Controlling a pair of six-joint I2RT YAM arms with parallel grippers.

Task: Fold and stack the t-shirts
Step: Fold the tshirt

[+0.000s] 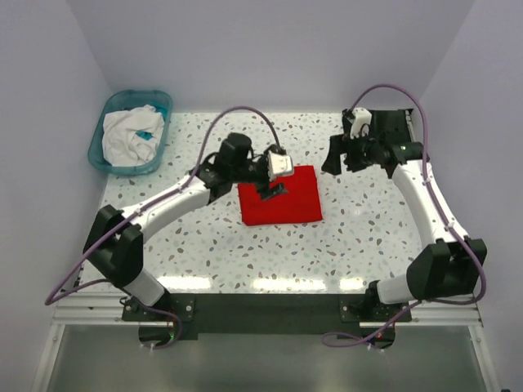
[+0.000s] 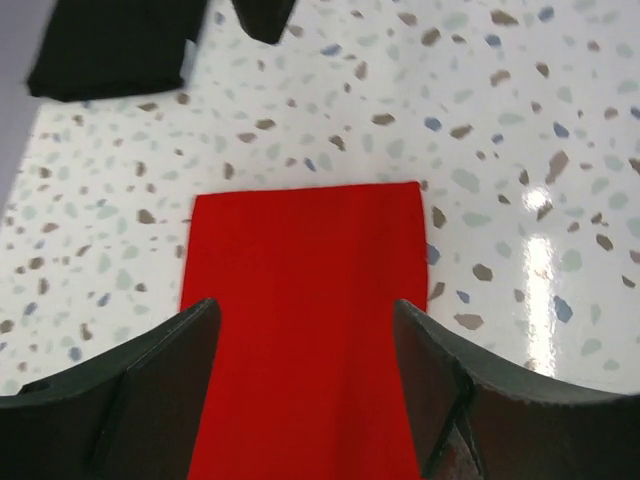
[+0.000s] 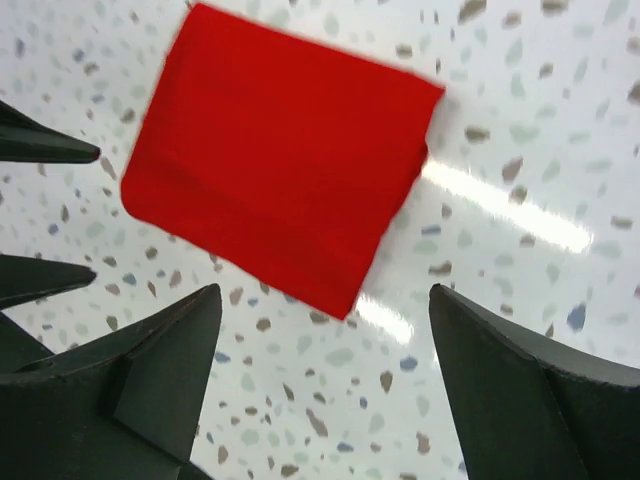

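Cloth, white and crumpled [image 1: 129,135], fills the teal basin [image 1: 102,159] at the far left corner of the speckled table [image 1: 245,261]; whether it is another shirt I cannot tell. To its right the left gripper [image 1: 272,192] hangs over the red t-shirt [image 1: 282,204], which lies near the table's middle as a flat, neatly folded rectangle. In the left wrist view the jaws stand wide, one finger [image 2: 150,400] over each long side of the cloth, and hold nothing; whether the tips touch the fabric is not clear. Further right the right gripper [image 1: 333,159] hovers just past the shirt's far right corner, its jaws also spread wide and empty, pointed toward the red rectangle in its own camera. The black t-shirt [image 2: 110,45] lies folded at the far right, beside that arm, well apart from the red one. The fold looks done and the stacking not yet. The main risk, as I judge it, is a pinch that catches only the top layer: the soft cloth would then peel open when lifted and the fold would be lost. A one-handed lift would let the free side droop and unfold. The two arms are also close together here, so a carry toward the black shirt could bring them into contact.
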